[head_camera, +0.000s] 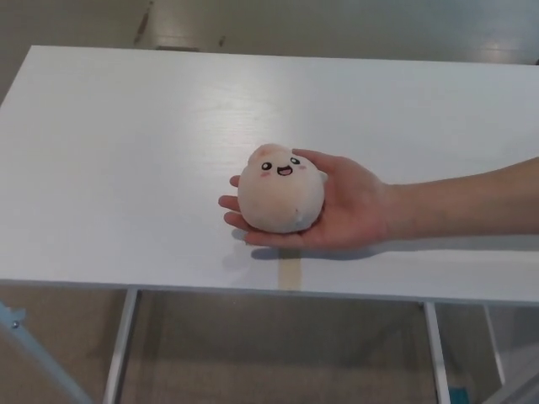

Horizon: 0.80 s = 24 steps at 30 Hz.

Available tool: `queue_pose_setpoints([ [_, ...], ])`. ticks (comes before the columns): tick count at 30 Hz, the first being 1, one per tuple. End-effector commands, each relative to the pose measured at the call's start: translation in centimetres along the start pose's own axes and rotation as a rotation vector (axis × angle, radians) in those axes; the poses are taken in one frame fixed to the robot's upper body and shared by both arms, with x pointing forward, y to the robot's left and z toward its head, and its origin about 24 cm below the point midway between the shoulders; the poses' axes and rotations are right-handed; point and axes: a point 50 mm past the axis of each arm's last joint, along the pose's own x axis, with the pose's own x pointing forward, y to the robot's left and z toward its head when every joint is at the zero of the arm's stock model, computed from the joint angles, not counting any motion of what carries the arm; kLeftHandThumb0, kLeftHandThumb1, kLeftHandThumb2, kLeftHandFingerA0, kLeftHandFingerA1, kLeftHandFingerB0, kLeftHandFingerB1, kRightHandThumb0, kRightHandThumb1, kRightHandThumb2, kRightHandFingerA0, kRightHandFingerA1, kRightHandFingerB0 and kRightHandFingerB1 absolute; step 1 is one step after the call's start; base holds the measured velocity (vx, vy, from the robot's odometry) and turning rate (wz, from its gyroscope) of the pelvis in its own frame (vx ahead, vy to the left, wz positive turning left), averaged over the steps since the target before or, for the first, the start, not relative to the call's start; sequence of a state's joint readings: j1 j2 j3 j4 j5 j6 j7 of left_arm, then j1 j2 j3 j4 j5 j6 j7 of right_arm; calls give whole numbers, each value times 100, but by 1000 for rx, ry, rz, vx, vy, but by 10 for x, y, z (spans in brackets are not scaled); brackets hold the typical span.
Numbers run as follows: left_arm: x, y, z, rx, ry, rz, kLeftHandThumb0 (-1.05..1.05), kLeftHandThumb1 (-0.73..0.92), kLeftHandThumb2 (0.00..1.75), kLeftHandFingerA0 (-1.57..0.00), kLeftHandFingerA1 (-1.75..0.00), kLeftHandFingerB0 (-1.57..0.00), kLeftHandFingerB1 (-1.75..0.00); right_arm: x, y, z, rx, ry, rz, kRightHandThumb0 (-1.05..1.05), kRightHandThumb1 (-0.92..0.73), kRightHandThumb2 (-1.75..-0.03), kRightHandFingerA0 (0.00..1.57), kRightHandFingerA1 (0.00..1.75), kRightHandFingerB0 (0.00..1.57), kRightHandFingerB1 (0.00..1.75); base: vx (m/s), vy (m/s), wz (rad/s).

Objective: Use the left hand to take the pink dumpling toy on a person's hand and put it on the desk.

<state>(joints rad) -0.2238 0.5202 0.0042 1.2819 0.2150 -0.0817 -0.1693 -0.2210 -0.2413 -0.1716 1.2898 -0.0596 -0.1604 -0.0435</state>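
White and wide, the desk [126,168] filled most of the head view, its top faintly streaked, with grey floor [337,25] beyond the far edge and pale metal legs [122,345] showing beneath the near one. From the picture's right a person's bare forearm [463,202] reached in over the surface, ending in the person's hand [349,210], palm up with fingers spread and loosely cupped just above the desk near its front edge. On that palm sat the pink dumpling toy [280,192], round and plush, its small smiling face turned upward. A short strip of tape [290,273] showed on the desk just below the hand. Neither robot hand appeared anywhere, so their state could not be told.
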Motion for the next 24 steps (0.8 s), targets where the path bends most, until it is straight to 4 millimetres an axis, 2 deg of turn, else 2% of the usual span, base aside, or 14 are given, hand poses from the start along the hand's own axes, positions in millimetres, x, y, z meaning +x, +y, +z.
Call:
queue_pose_setpoints([
  [1,-1,-1,10,26,-100,-1,-47,57,57,-52,-37,-46,-35,-2,-1,-8,7,16,-3,-17,-66,-59,61,46,50,42,0,0,0],
  [2,-4,1,12,29,-161,-7,-38,60,58,-49,-38,-43,-35,-2,-2,-8,7,14,-5,-18,-66,-59,61,46,50,41,0,0,0],
  [5,-9,6,13,19,-220,-9,-37,59,58,-49,-38,-43,-35,-2,-1,-7,8,12,-5,-18,-66,-59,61,46,50,41,0,0,0],
  [10,-36,17,8,-29,-420,-46,-40,56,57,-47,-40,-42,-35,-2,-2,-7,-2,12,-4,-18,-66,-59,61,45,50,41,0,0,0],
  [11,-46,20,8,-29,-467,-63,-43,40,78,-44,-55,-31,-46,-2,-2,-7,-3,14,-4,-18,-66,-59,61,45,50,42,0,0,0],
  [13,-73,26,7,-1,-563,-109,-44,40,77,-43,-54,-31,-46,-2,-1,-8,-8,17,-1,-18,-66,-59,61,45,50,42,0,0,0],
  [14,-80,28,6,12,-578,-120,-44,40,77,-43,-54,-31,-46,-2,0,-9,-9,18,0,-18,-66,-59,61,45,50,42,0,0,0],
  [15,-89,30,6,38,-602,-126,-43,54,56,-46,-40,-41,-35,-2,0,-9,-10,18,1,-18,-66,-59,61,45,50,41,0,0,0],
  [16,-105,33,8,77,-638,-134,-39,52,56,-48,-41,-41,-35,-2,0,-8,-10,17,0,-18,-66,-59,61,45,50,41,0,0,0],
  [18,-123,37,10,109,-681,-139,-37,51,55,-52,-43,-44,-36,-2,0,-7,-7,15,-1,-18,-66,-59,61,45,50,41,0,0,0],
  [21,-144,41,15,131,-753,-147,-35,50,54,-59,-46,-48,-37,-2,-2,-7,-1,16,-4,-18,-66,-59,62,46,50,41,0,0,0],
  [22,-153,44,18,149,-788,-153,-42,44,67,-56,-53,-45,-45,-2,-2,-7,-1,17,-4,-18,-66,-59,62,46,51,42,0,0,0],
  [23,-168,49,22,177,-838,-162,-42,44,67,-57,-54,-45,-46,-2,-2,-8,-4,19,-4,-18,-66,-59,62,46,51,42,0,0,0],
  [24,-173,50,23,184,-853,-165,-42,44,67,-57,-54,-45,-46,-2,-2,-8,-6,20,-3,-18,-66,-59,62,46,51,42,0,0,0],
])
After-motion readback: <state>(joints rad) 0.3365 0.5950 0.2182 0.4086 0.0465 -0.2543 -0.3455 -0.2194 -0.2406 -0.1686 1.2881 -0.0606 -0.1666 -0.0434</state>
